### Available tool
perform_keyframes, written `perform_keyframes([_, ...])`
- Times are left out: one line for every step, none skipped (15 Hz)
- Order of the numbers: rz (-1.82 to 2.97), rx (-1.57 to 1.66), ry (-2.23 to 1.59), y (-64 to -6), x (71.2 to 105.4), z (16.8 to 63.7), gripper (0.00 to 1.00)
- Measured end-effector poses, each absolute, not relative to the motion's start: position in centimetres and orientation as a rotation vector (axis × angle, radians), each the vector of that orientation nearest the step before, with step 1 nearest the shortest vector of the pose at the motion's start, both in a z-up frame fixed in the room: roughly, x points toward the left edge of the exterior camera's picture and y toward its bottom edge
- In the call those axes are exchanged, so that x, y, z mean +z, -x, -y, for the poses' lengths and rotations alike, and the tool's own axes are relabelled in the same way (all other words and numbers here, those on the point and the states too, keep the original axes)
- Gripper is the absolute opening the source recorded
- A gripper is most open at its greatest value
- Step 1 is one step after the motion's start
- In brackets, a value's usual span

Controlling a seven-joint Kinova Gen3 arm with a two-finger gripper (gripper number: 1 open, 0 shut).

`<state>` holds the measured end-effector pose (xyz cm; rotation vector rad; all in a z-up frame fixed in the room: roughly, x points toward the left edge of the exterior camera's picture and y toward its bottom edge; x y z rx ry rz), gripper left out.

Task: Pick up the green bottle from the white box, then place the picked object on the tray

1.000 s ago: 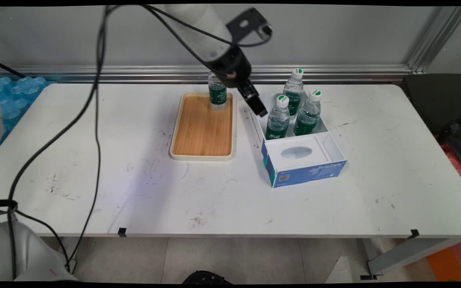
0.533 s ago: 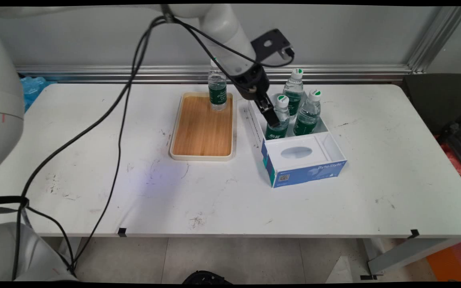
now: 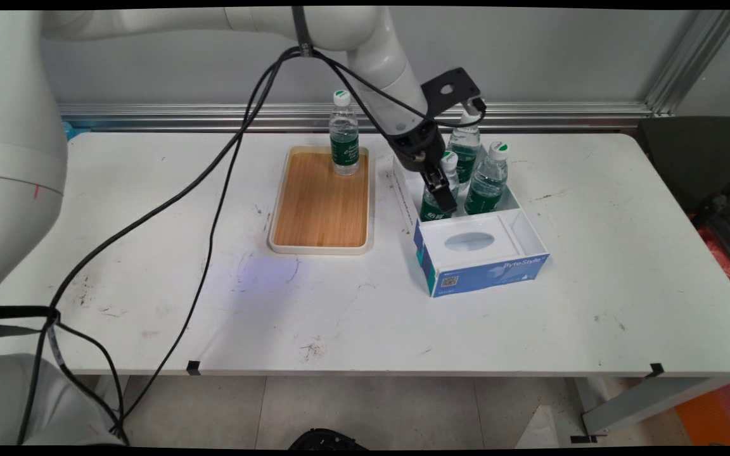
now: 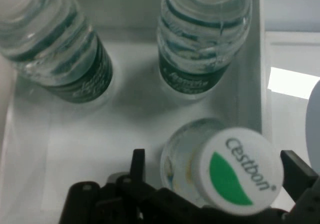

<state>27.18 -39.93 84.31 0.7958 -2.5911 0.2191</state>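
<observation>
The bottles [image 3: 484,179] are clear glossy plastic. The tray [image 3: 320,206] has a matt wood-grain floor. The box [image 3: 481,250] looks like smooth card.

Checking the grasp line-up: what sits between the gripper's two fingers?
In the hand view, the nearest bottle, white Cestbon cap up, sits between the open gripper's fingers.

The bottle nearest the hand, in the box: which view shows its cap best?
The hand view. The bottle's cap fills the lower frame, its green leaf mark and lettering legible, between the open hand's fingers. In the main view the same bottle is largely hidden behind the hand.
</observation>
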Motion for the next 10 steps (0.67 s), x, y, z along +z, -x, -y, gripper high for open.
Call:
perform_keyframes([2.592, 0.218, -0.790, -27.0, 84.1, 40.0, 1.00])
perform_keyframes([2.592, 0.218, -0.782, -26.9, 84.0, 40.2, 0.00])
perform_keyframes([2.592, 0.220, -0.776, -26.8, 83.9, 40.3, 0.00])
perform_keyframes([2.593, 0.222, -0.769, -26.7, 83.9, 40.4, 0.00])
perform_keyframes([2.593, 0.226, -0.764, -26.7, 83.9, 40.5, 0.00])
perform_keyframes([2.594, 0.228, -0.759, -26.7, 83.9, 40.5, 0.00])
perform_keyframes([2.594, 0.230, -0.755, -26.7, 84.0, 40.5, 0.00])
perform_keyframes([2.594, 0.232, -0.753, -26.8, 84.2, 40.4, 0.00])
perform_keyframes([2.591, 0.235, -0.753, -26.9, 84.6, 40.4, 0.00])
perform_keyframes([2.586, 0.238, -0.753, -27.0, 84.9, 40.3, 0.00])
